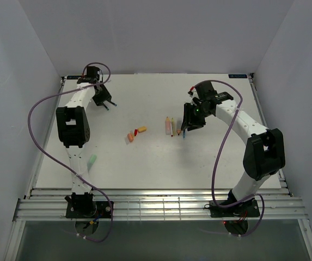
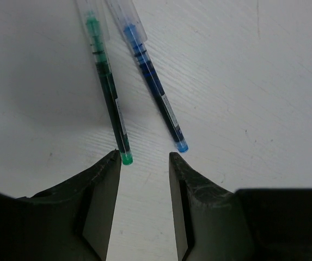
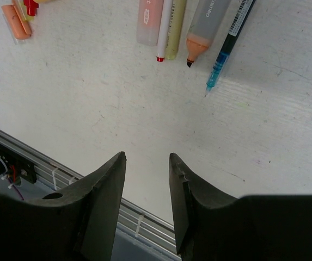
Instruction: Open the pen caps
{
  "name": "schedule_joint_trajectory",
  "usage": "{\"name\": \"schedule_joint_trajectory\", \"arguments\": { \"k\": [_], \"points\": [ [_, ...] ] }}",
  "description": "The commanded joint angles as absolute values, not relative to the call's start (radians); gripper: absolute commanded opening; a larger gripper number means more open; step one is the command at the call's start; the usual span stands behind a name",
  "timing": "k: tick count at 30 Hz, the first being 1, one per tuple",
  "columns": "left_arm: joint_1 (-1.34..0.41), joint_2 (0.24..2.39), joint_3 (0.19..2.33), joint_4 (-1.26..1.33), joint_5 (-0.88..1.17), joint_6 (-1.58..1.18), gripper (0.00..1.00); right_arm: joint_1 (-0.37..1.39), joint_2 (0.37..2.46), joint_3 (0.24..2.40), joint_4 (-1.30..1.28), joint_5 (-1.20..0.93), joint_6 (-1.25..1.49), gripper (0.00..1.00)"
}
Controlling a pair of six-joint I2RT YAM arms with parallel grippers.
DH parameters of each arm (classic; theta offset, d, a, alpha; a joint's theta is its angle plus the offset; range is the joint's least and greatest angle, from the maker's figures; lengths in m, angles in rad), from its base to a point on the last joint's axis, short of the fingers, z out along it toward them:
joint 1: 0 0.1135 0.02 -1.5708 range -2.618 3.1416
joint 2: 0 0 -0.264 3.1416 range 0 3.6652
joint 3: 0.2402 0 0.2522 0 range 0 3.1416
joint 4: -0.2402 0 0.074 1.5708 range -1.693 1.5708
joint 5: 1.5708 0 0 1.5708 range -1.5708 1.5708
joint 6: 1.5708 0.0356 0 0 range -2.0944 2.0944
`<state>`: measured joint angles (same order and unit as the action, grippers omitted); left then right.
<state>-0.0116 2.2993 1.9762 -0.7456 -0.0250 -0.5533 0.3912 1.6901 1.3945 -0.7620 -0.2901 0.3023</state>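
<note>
The pen caps [image 2: 128,22], clear ones, are sitting on the far ends of the green pen [image 2: 109,92] and blue pen [image 2: 156,92], just ahead of the left fingers [image 2: 104,185], which are standing apart and holding nothing. The right fingers [image 3: 104,185], likewise apart and empty, are hovering short of the uncapped pens [image 3: 169,27]. Judging from this, one slim barrel is liable to roll on the counter [image 2: 243,81], or both pens get pinched together.

Left arm [image 1: 73,125], right arm [image 1: 237,117]: white links, bulky black joint housings. Purple cables [image 1: 30,115] loop base to wrist. Black bases [image 1: 82,205], red and yellow wires below. Green light [image 1: 197,110] at right wrist. Left gripper [image 2: 144,156], right gripper [image 3: 147,156]: thick matte-black wedge fingers, scuffed edges.
</note>
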Motion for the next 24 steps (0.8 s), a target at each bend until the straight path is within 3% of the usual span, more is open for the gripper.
{"name": "schedule_joint_trajectory", "arguments": {
  "k": [1,24],
  "points": [
    [-0.002,2.307,2.063,-0.782,-0.069,-0.514,0.51,0.388,1.687,1.391,-0.773,-0.285,0.279,0.44],
    [-0.002,2.404,2.077,-0.79,-0.1,-0.489,0.49,0.362,1.69,1.365,-0.773,-0.275,0.267,0.43]
  ]
}}
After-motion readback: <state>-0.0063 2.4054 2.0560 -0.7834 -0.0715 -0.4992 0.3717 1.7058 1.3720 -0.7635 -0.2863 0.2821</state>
